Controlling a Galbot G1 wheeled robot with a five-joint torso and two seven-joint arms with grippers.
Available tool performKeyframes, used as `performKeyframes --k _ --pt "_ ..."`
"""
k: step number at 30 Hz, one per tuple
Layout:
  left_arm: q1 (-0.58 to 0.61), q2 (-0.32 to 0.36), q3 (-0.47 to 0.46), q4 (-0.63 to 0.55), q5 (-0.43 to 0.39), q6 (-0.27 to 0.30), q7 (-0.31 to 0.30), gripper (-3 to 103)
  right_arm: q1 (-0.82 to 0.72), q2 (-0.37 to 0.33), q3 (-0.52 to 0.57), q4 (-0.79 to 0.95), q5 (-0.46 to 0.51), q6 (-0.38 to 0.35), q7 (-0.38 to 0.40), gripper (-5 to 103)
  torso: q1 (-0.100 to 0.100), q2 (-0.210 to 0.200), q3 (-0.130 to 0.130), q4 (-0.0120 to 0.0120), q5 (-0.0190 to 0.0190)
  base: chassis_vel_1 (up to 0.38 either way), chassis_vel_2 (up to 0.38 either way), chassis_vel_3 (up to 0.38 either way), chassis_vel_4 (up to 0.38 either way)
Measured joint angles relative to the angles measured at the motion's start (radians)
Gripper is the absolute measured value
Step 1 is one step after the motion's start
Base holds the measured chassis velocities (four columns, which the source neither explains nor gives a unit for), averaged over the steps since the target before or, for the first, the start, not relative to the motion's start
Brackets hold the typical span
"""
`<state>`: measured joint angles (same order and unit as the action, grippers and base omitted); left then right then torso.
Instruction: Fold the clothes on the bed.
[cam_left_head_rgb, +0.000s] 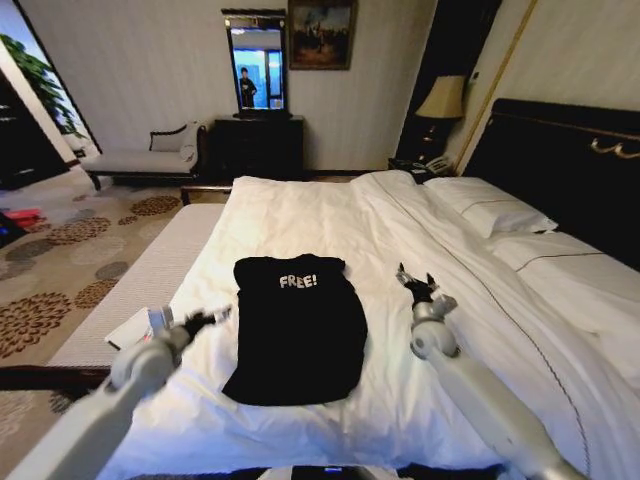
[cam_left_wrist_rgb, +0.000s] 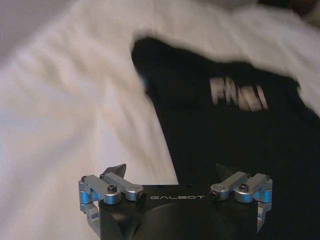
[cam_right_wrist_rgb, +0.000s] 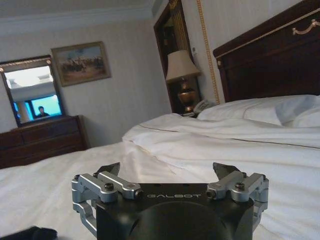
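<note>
A black short-sleeved T-shirt of soft fabric (cam_left_head_rgb: 298, 328), with white block lettering reading "FREE!" across the chest, lies flat on the near part of the large double bed with white sheets (cam_left_head_rgb: 330, 215). It appears already narrowed lengthwise, its sides tucked in so that it forms a long dark panel, though the head view does not let me be sure how the sleeves lie. The collar end points toward the far side of the bed and the hem toward the near edge.

The left gripper (cam_left_head_rgb: 213, 318) hovers just to the left of the shirt, near its left edge at about chest height, over white sheet. In the left wrist view its fingers (cam_left_wrist_rgb: 114, 172) stand wide apart and hold nothing, with the shirt's edge and blurred lettering beyond them. The right gripper (cam_left_head_rgb: 416, 283) hangs over bare sheet to the right of the shirt, clearly apart from it. Its jaws are likewise spread wide and empty, as the right wrist view shows (cam_right_wrist_rgb: 170, 172).

White pillows (cam_left_head_rgb: 495, 208) rest against the dark wooden headboard with gold trim (cam_left_head_rgb: 570, 165) on the right. A small white flat object (cam_left_head_rgb: 130, 326) lies on the pale bench at the left side of the bed, beside the left arm.
</note>
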<state>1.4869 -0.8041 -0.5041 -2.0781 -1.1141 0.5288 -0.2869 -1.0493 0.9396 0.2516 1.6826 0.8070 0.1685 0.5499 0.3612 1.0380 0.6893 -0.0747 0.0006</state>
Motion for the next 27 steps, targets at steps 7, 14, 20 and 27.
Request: performKeyframes --k 7,14,20,27 --pt "0.116 -0.015 0.068 -0.015 0.112 0.011 0.054 100 -0.008 0.012 0.016 -0.009 -0.008 -0.01 0.039 100 0.0 0.0 0.0 -0.0007 -0.0005 0.0 0.0 0.0 0.0" --pt "0.189 -0.041 0.073 -0.021 0.177 -0.023 0.068 100 -0.015 0.012 0.029 -0.015 -0.006 -0.017 0.052 100 0.0 0.0 0.0 -0.0009 -0.0004 0.0 0.0 0.0 0.0" --pt "0.233 -0.047 0.072 -0.054 0.198 -0.035 0.067 96 -0.014 0.013 0.025 -0.024 -0.006 -0.024 0.062 100 0.001 0.0 0.0 -0.0008 -0.0002 0.0 0.0 0.0 0.0" --pt "0.237 -0.056 0.077 -0.055 0.225 -0.066 0.069 70 -0.005 0.015 0.019 -0.036 -0.007 -0.025 0.068 100 0.0 0.0 0.0 -0.0008 -0.0007 0.0 0.0 0.0 0.0"
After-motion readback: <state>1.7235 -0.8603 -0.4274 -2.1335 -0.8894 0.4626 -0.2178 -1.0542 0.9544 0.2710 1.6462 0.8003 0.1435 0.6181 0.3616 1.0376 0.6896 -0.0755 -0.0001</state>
